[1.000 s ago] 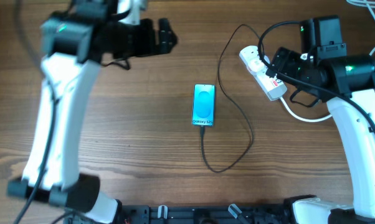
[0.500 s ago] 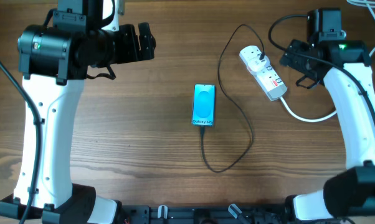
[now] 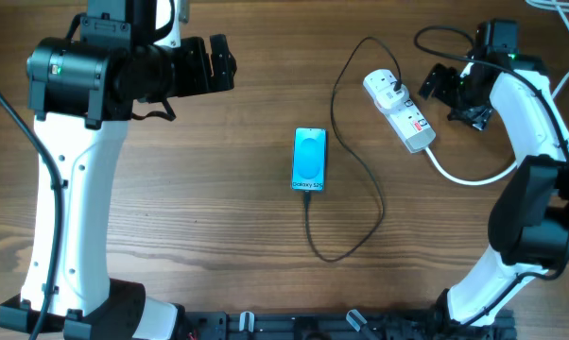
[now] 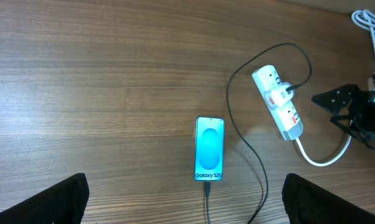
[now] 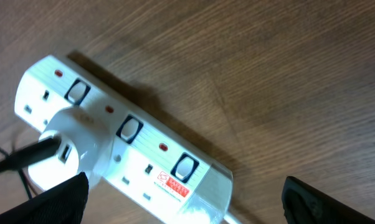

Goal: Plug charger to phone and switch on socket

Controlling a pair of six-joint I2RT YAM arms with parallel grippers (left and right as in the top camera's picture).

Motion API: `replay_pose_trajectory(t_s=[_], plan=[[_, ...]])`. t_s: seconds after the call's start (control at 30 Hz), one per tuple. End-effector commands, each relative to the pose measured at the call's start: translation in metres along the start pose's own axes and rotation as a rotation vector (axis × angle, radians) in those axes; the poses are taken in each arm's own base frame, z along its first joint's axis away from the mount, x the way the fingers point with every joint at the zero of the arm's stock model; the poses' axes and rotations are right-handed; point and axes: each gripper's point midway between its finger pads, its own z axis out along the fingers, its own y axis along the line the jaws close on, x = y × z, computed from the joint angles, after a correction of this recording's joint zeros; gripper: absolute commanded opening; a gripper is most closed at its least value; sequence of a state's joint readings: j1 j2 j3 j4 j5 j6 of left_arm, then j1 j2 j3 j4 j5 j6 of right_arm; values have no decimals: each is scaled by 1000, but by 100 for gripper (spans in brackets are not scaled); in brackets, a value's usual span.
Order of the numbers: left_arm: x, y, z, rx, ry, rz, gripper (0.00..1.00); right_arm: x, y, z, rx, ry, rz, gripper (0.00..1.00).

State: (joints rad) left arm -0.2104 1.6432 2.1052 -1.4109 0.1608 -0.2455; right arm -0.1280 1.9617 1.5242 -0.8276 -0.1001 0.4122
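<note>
My left claw (image 3: 228, 64) hung over the far left part of the table (image 3: 218, 217). Its two fingers (image 4: 41, 199) were spread wide, with nothing between them. My right claw (image 3: 452, 100) was near the far right corner, just beside the socket (image 3: 401, 111) but not touching it. Its fingers (image 5: 337, 202) were wide apart too and held nothing.

The socket was a long white strip. It lay slanted on the table near the far right corner. A thick white cord (image 3: 464, 178) came out of its near end and curved toward the right edge.

The phone (image 3: 310, 159) lay flat near the middle of the table with its blue screen up. The word "Galaxy" was at the end closest to the near edge. The charger (image 3: 379, 200) met the phone at that end. I could not tell if its tip was pushed all the way in. From there the thin black cable went toward the near edge, looped round, ran up toward the far edge and bent over to the socket. There it went into a white plug (image 5: 75, 134) that sat in the strip.

Three switches (image 5: 129, 129) stood in a row on the socket, each with a small red dot (image 5: 109, 109) beside it. I could not tell if any switch was on.
</note>
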Motion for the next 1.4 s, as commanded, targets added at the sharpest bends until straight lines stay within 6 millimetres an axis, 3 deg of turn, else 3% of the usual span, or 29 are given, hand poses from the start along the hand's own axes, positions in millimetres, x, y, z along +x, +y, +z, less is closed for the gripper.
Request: replay_pose_trajectory(t_s=[0.0, 0.47, 0.63, 1.1, 1.37], plan=[[-2, 2, 1, -11, -3, 3, 100, 3, -10, 27, 40, 33, 70, 100], [-2, 2, 1, -11, -3, 3, 100, 7, -15, 77, 53, 67, 150, 100], [-2, 2, 1, -11, -3, 3, 100, 15, 0, 77, -35, 116, 115, 100], [-2, 2, 1, -11, -3, 3, 100, 29, -4, 81, -9, 171, 102, 100], [-2, 2, 1, -11, -3, 3, 100, 42, -2, 93, 2, 215, 86, 100]])
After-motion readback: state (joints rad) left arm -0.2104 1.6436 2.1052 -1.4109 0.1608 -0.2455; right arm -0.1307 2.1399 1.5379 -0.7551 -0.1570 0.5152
